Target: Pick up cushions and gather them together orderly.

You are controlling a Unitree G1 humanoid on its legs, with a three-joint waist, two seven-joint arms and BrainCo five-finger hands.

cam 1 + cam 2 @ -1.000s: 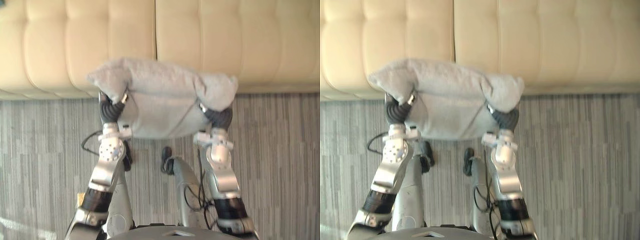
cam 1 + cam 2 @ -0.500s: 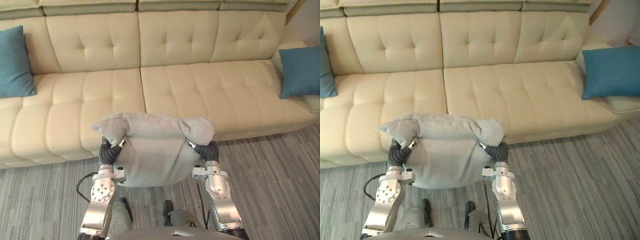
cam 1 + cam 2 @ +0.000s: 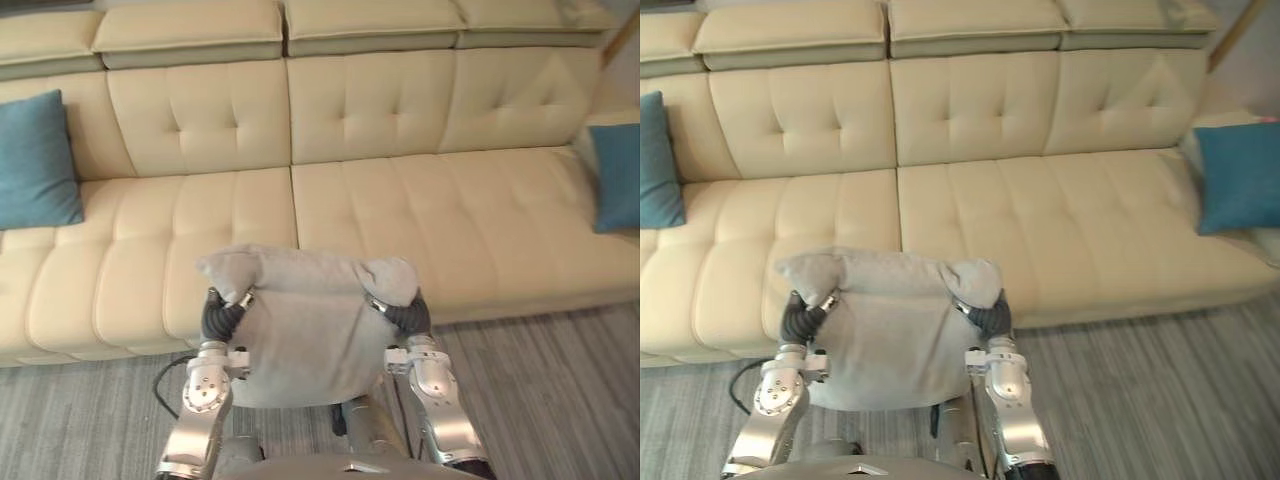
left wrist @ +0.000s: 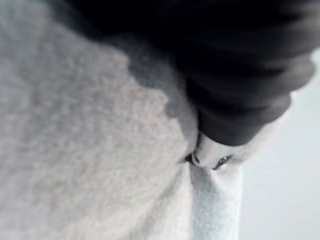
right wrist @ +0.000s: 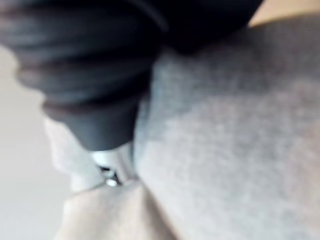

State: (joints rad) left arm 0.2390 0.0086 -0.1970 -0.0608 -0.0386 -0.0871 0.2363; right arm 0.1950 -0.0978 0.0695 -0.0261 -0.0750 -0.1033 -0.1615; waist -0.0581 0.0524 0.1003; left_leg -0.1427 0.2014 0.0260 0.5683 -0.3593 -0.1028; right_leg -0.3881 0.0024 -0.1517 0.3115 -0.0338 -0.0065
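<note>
Soft, even, bright light falls from above over the cream sofa (image 3: 420, 210); its seat tops are the brightest parts. Faint shadows sit in its button dimples and seams, and a thin dark band lies under its front edge on the floor (image 3: 560, 370). The grey cushion (image 3: 305, 330) is paler along its far top fold and duller on its near face.

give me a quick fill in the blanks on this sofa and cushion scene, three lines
1. The cushion held up in front of the sofa is ____ in colour.
2. It sits ____ the left hand and the right hand.
3. On the sofa lie ____ blue cushions, one at each end.

Missing words: grey; between; two
</note>
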